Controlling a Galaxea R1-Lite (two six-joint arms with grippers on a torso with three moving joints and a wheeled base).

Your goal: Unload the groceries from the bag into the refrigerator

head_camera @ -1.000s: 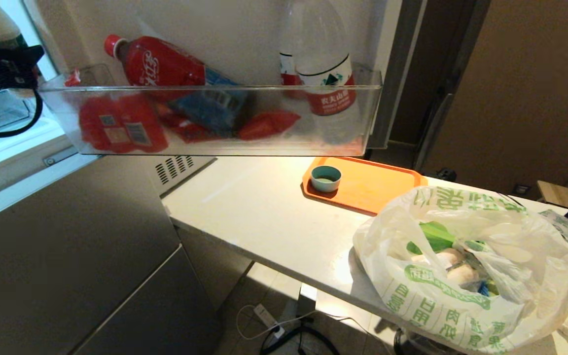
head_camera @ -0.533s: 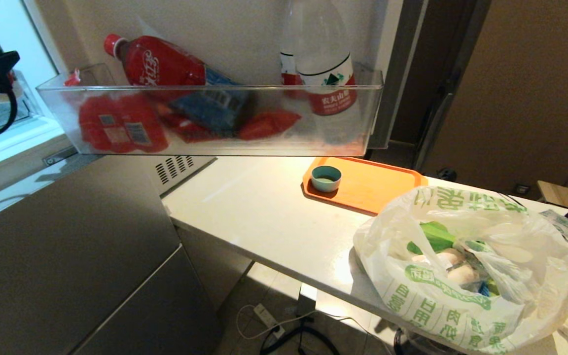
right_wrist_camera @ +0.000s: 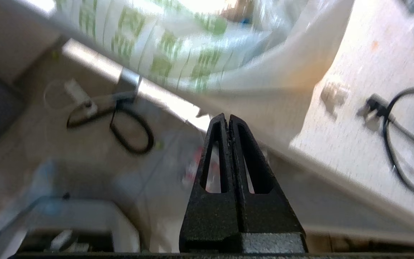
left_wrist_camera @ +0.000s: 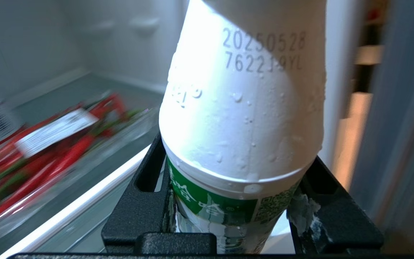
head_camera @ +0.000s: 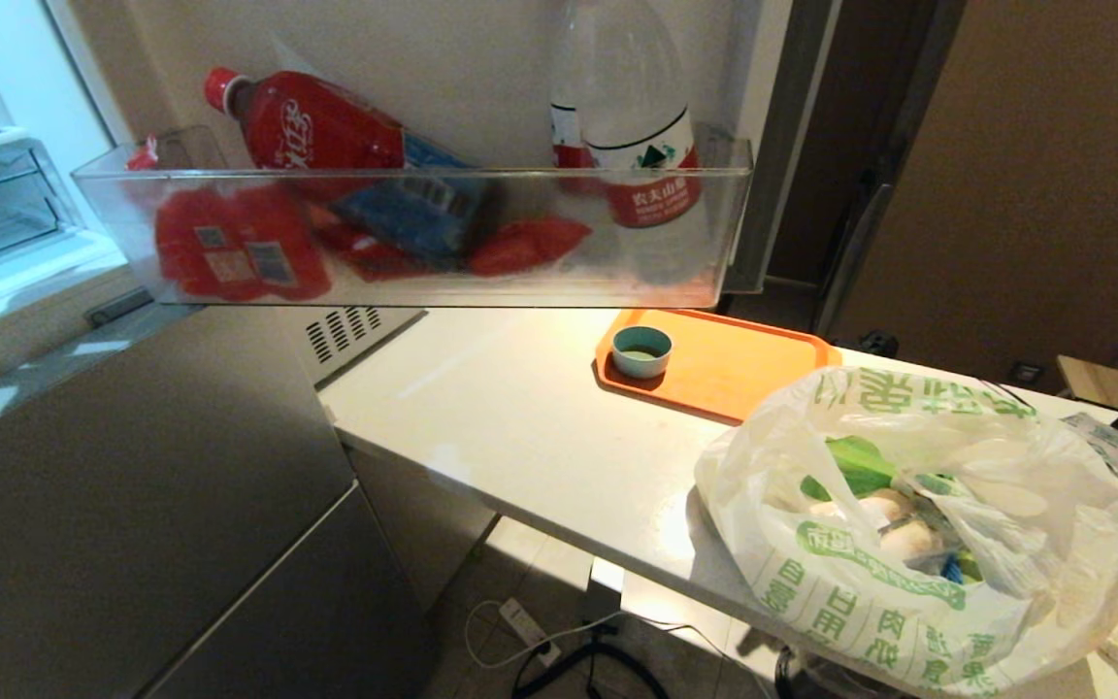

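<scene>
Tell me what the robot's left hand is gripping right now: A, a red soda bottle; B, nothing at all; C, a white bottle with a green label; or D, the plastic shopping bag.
C: in the left wrist view the left hand is clamped on either side of a white bottle with a green label, inside the white interior of the refrigerator.

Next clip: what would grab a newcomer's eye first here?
The white bottle with green label, clamped in the left gripper inside the refrigerator. Then the red bottle lying in the clear door bin, and the bag on the counter's near edge.
</scene>
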